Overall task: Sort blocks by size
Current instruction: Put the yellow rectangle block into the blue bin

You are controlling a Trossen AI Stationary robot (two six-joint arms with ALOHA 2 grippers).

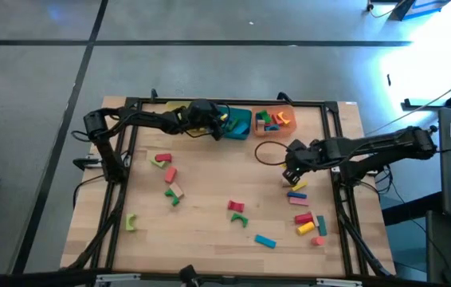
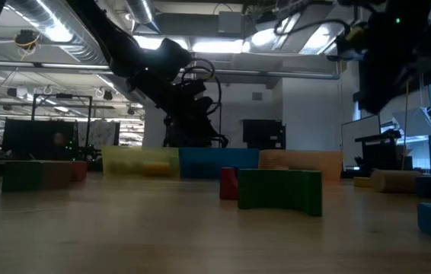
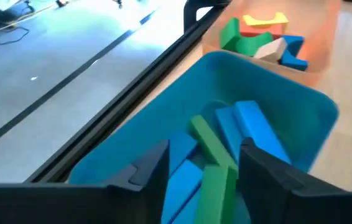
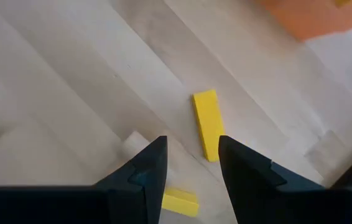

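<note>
My left gripper (image 3: 204,155) is open above the teal tray (image 3: 313,106), at the table's far edge (image 1: 219,130). Blue blocks (image 3: 250,124) and a green bar (image 3: 212,163) lie in the tray below and between its fingers. My right gripper (image 4: 188,146) is open, pointing down over the table's right side (image 1: 291,177). A yellow bar (image 4: 207,124) lies flat on the wood just beyond its fingertips. A smaller yellow block (image 4: 179,202) lies under the gripper. More blocks lie scattered on the table (image 1: 236,209).
The yellow tray (image 1: 176,110) and the orange tray (image 1: 273,119), which holds several blocks, flank the teal one. Loose blocks lie at the left (image 1: 170,174), near left (image 1: 131,222), near middle (image 1: 265,241) and right (image 1: 309,223). A dark cable loop (image 1: 267,151) lies near the orange tray.
</note>
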